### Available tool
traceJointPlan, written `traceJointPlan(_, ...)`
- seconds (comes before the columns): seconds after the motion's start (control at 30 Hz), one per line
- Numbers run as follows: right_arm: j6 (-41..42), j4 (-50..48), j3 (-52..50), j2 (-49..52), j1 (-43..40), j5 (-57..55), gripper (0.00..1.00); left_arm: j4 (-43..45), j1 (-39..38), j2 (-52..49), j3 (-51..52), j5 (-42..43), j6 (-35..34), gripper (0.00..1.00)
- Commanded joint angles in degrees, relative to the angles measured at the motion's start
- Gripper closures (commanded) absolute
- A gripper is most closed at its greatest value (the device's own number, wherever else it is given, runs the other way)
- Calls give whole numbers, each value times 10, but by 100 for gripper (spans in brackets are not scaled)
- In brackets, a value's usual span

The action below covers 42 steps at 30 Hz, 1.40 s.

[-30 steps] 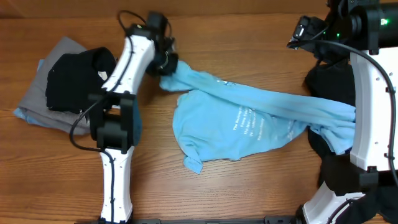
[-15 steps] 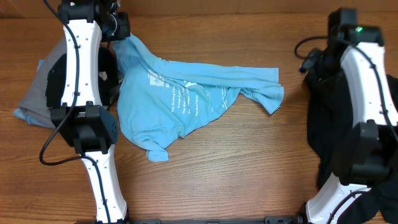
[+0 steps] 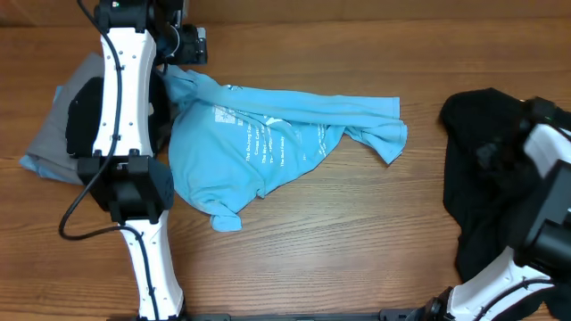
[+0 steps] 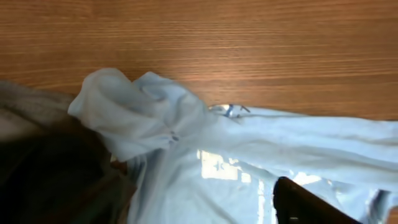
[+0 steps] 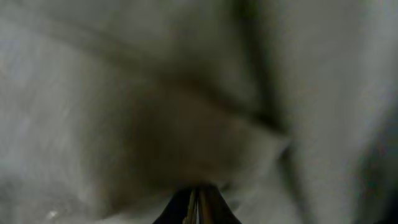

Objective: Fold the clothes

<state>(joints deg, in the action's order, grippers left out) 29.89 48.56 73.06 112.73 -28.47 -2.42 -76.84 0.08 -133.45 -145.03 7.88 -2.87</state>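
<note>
**Open left gripper (image 3: 189, 45) hangs over loose blue T-shirt (image 3: 268, 143)**

At 11 o'clock on the table (image 3: 357, 259) the left gripper stands empty, jaws apart; the blue T-shirt sprawls from just beneath it toward 4 o'clock. At 3 o'clock the right gripper (image 5: 199, 202), clamped shut, presses into the black T-shirt (image 3: 473, 178).

Overhead straight down on table (image 3: 357, 250), left wrist near, sharing blue shirt (image 3: 268, 143), right wrist tight against fabric (image 5: 124, 93)

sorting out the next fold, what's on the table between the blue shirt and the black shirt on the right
Nothing. In the overhead view, only bare wooden table separates the light blue shirt from the black shirt.
</note>
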Motion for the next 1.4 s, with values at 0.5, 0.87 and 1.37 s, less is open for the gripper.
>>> traceJointPlan(0.5, -129, 132, 203, -46, -58, 320, 38, -200, -5, 152, -12, 57, 19, 12)
traceJointPlan(0.87, -132, 161, 147, -9, 165, 238, 28, -200, -69, 152, 59, 57, 25, 21)
traceJointPlan(1.37, -180, 274, 148, -131, 161, 237, 24, -183, -119, 167, 475, -50, -80, 49)
